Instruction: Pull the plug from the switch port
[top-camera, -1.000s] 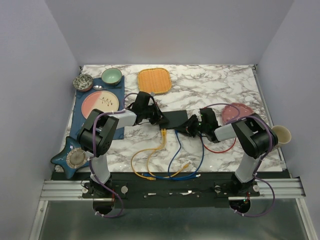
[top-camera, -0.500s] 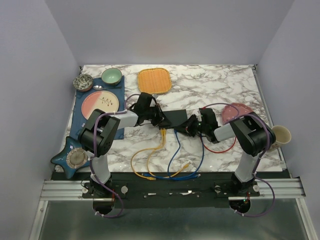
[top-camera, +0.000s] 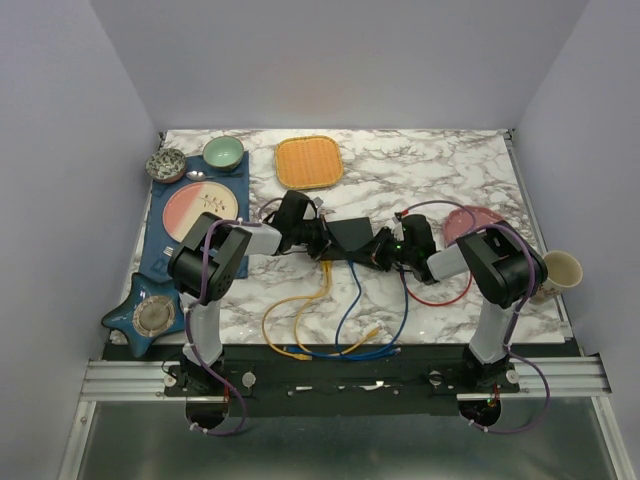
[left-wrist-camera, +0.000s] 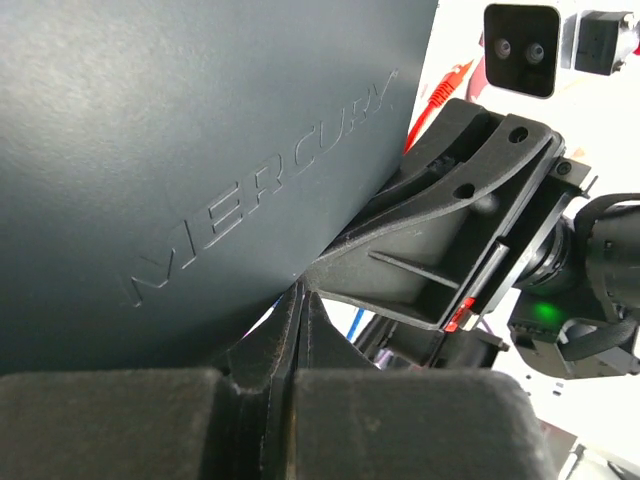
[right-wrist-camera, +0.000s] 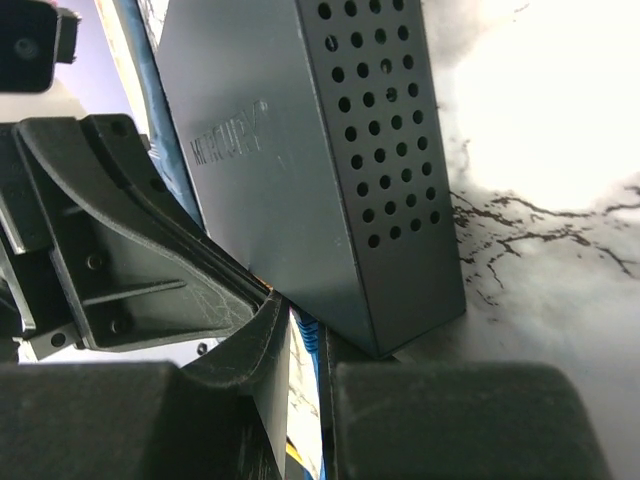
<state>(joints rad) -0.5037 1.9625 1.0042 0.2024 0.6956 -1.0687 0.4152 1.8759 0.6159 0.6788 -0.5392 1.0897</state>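
Note:
The matte-black switch (top-camera: 350, 235) lies mid-table between my two grippers. It fills the left wrist view (left-wrist-camera: 200, 150) and shows its perforated side in the right wrist view (right-wrist-camera: 400, 150). My left gripper (top-camera: 318, 240) is shut, its fingertips (left-wrist-camera: 300, 305) at the switch's near edge. My right gripper (top-camera: 381, 250) is at the switch's near right corner, its jaws closed on a blue plug (right-wrist-camera: 310, 330) seated in the switch's edge. The blue cable (top-camera: 352, 300) trails toward the near edge. A yellow plug (top-camera: 327, 265) with its cable sits in a port further left.
A red cable (top-camera: 440, 298) loops at the right by a pink plate (top-camera: 470, 225) and a cup (top-camera: 560, 268). An orange mat (top-camera: 309, 162) lies behind. A blue placemat (top-camera: 165, 250) with a plate (top-camera: 200, 205), bowls and a star dish (top-camera: 140, 315) is at the left.
My left gripper has moved right, up against the switch. My right gripper has stayed at the switch's edge.

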